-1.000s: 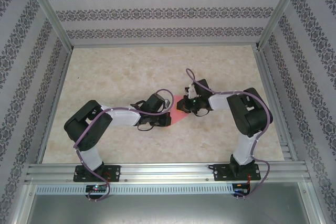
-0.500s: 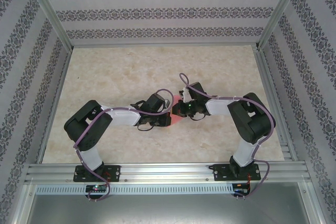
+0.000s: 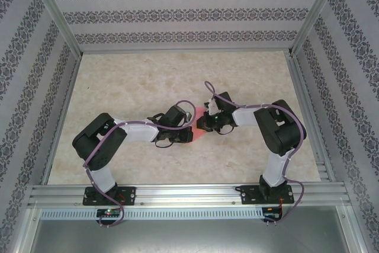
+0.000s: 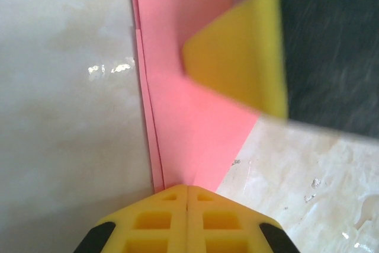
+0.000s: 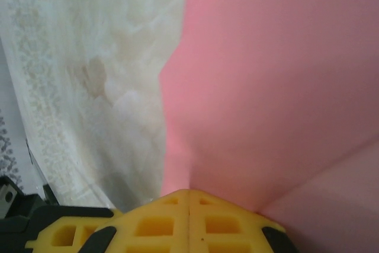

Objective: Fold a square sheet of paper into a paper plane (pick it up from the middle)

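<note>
Folding stage, judging by the doubled edges: left end effector (image 4: 188, 199) clenched on the square sheet of paper (image 4: 189, 122), right end effector (image 5: 189, 199) shut and sliding over it, sheet held by the left one only over the middle of the surface (image 3: 148, 81). Next, probably: press the crease flat, layers kept aligned, no tearing

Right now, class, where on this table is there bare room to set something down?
Bare: the far half of the table, up to the back wall, and the near strip along the front rail. Crowded: the centre, where the left tool and right tool meet, the left shut on the pink paper, the right sliding over it.
</note>
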`<state>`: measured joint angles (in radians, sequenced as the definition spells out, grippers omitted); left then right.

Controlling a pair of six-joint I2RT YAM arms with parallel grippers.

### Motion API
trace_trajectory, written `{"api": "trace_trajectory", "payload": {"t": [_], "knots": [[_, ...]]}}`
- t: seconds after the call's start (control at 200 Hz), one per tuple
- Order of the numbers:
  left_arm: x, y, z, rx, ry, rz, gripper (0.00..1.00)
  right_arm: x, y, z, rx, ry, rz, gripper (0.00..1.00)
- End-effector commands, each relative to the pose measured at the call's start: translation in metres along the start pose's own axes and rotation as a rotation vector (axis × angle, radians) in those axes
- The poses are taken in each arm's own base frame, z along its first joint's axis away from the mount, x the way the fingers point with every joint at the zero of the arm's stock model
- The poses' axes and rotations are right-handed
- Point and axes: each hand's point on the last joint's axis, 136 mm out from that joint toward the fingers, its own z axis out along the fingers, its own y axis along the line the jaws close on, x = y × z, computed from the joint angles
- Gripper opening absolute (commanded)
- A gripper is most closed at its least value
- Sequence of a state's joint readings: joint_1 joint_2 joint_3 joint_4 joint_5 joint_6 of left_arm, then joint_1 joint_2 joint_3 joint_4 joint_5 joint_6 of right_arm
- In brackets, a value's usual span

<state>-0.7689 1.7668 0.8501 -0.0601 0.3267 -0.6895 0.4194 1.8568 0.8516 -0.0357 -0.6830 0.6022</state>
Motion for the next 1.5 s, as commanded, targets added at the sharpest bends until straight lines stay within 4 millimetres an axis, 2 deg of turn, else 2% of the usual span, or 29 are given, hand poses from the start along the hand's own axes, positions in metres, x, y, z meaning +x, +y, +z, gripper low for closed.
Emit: {"api": "trace_trajectory", "payload": {"t": [0.0, 0.205, 0.345, 0.42, 0.485, 0.584, 0.629, 0.729, 0.844, 0.949, 1.164, 1.494], "knots": [[0.045, 0.034, 0.006, -0.122, 0.158, -0.06, 0.0, -0.039, -0.048, -0.018, 0.163, -0.126, 0.049, 0.0], [0.047, 0.033, 0.008, -0.112, 0.17, -0.049, 0.0, -0.076, -0.065, -0.038, 0.248, -0.204, 0.091, 0.0], [0.036, 0.022, 0.006, -0.086, 0.147, -0.022, 0.0, -0.09, -0.049, -0.056, 0.242, -0.261, 0.083, 0.01], [0.024, 0.009, 0.003, -0.053, 0.117, 0.003, 0.0, -0.09, -0.034, -0.067, 0.211, -0.283, 0.077, 0.05], [0.009, -0.008, -0.003, -0.014, 0.083, 0.031, 0.01, -0.086, -0.022, -0.075, 0.189, -0.3, 0.076, 0.13], [-0.013, -0.03, -0.015, 0.029, 0.021, 0.062, 0.11, -0.073, -0.01, -0.084, 0.158, -0.317, 0.093, 0.28], [-0.023, -0.038, -0.021, 0.033, -0.013, 0.071, 0.18, -0.065, -0.007, -0.085, 0.149, -0.32, 0.107, 0.36], [-0.04, -0.047, -0.038, 0.033, -0.087, 0.074, 0.33, -0.051, -0.002, -0.087, 0.145, -0.326, 0.133, 0.45], [-0.053, -0.039, -0.055, 0.008, -0.166, 0.045, 0.4, -0.036, 0.002, -0.084, 0.179, -0.314, 0.135, 0.53], [-0.055, -0.027, -0.062, 0.0, -0.197, 0.011, 0.45, -0.027, 0.004, -0.079, 0.214, -0.309, 0.122, 0.57], [-0.053, -0.005, -0.053, -0.012, -0.184, -0.071, 0.45, -0.022, 0.009, -0.051, 0.165, -0.241, 0.117, 0.53], [-0.053, 0.006, -0.034, 0.015, -0.155, -0.144, 0.45, -0.024, 0.015, -0.024, 0.107, -0.184, 0.112, 0.46]]}}
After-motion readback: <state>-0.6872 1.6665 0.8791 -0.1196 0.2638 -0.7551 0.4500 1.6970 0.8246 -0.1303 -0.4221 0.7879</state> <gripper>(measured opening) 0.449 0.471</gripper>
